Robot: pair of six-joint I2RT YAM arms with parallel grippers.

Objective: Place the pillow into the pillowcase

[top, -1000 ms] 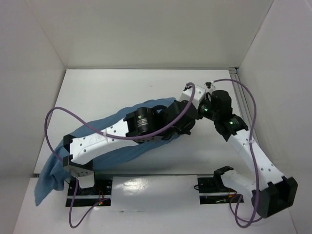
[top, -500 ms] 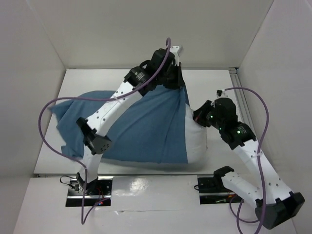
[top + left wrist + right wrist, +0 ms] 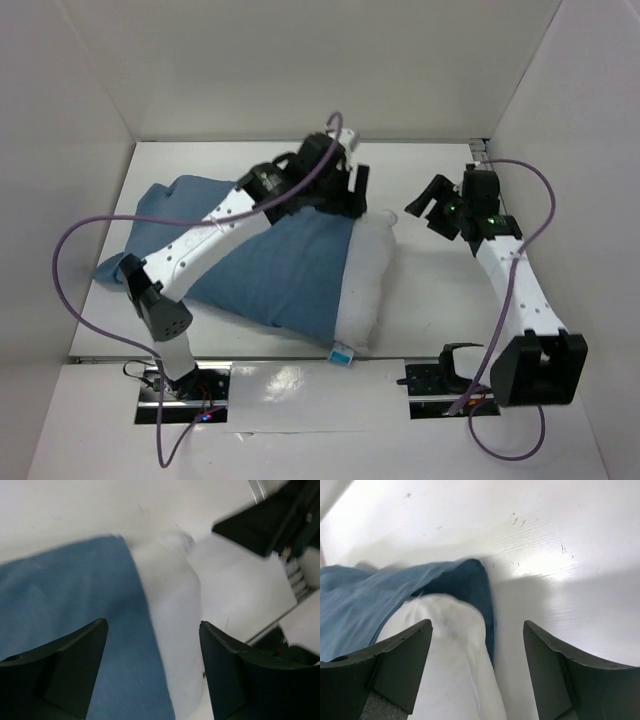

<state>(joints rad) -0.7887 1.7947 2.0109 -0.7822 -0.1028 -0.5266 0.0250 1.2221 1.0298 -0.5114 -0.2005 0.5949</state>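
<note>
The blue pillowcase lies flat on the table with the white pillow inside it. Only the pillow's right end sticks out of the case's mouth. My left gripper hangs open over the far corner of that mouth and holds nothing. In the left wrist view it straddles the seam between pillowcase and pillow from above. My right gripper stands open to the right of the pillow, apart from it. In the right wrist view it faces the pillow's bare end and the pillowcase rim.
White walls box the table in on three sides. A small blue-and-white tag sticks out at the pillow's near corner by the table's front edge. A metal rail runs at the back right. Purple cables loop from both arms.
Both grippers were shut on the pillowcase mouth and have opened and let go. The cased pillow has dropped flat onto the table. The right gripper has drawn back to the right.
</note>
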